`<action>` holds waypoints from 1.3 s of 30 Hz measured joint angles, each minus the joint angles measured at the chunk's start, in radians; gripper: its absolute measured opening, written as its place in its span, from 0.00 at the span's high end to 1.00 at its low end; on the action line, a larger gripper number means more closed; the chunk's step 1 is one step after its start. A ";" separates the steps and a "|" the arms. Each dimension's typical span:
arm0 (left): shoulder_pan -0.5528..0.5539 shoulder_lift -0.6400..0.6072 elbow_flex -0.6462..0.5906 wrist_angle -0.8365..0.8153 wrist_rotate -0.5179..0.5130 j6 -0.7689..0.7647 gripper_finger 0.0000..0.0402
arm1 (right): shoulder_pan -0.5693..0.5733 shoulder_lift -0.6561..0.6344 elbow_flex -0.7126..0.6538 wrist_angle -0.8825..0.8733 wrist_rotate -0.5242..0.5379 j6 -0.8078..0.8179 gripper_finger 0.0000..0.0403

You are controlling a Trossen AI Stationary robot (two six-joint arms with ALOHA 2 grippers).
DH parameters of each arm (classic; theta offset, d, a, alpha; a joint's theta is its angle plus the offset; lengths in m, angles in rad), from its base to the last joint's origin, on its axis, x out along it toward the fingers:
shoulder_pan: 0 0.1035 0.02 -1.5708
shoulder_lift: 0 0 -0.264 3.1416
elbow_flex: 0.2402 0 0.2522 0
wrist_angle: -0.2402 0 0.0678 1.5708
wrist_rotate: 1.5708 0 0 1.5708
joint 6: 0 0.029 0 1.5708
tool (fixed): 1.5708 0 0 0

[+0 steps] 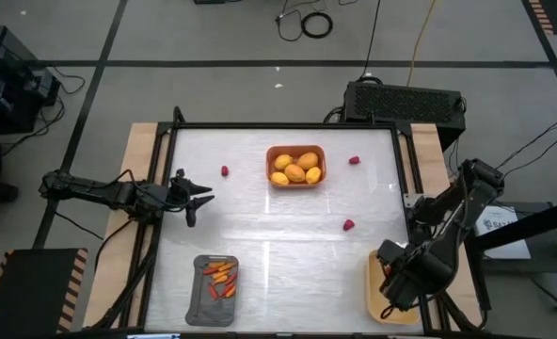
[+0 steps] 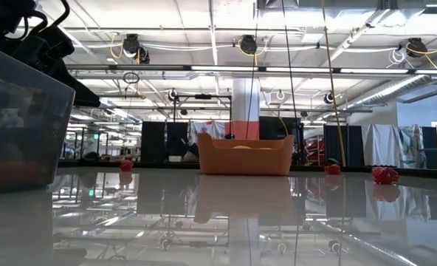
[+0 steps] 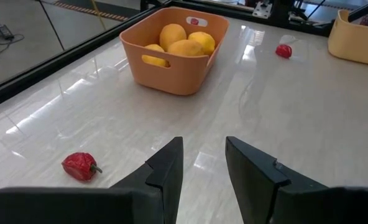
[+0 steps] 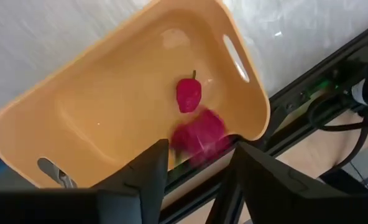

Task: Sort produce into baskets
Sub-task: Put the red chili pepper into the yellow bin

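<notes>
The orange-brown basket (image 1: 295, 167) at the far middle holds several yellow lemons (image 3: 184, 42). The dark grey basket (image 1: 215, 287) at the near edge holds small orange and red peppers. The pale yellow basket (image 4: 109, 99) at the near right holds one red berry (image 4: 188, 94). My right gripper (image 4: 199, 158) hangs open above it, and a second, blurred red berry (image 4: 199, 137) shows between its fingertips. My left gripper (image 1: 198, 198) is open and empty at the table's left, near a loose berry (image 3: 80, 166). Two more berries (image 1: 355, 160) (image 1: 348, 225) lie on the table. My right gripper points down into the pale yellow basket with the blurred berry (image 4: 202, 134) in the gap between its open fingertips. I cannot tell whether the fingers touch it.
The white table (image 1: 288, 240) is bare in its middle between the baskets. A black frame (image 1: 405, 179) runs along the table's edges. In the low view the dark grey basket's wall (image 2: 19, 133) stands close at the left.
</notes>
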 joint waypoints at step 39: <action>0.000 0.000 0.000 0.000 0.000 0.000 0.68 | -0.778 0.010 0.001 1.156 0.534 -1.281 0.40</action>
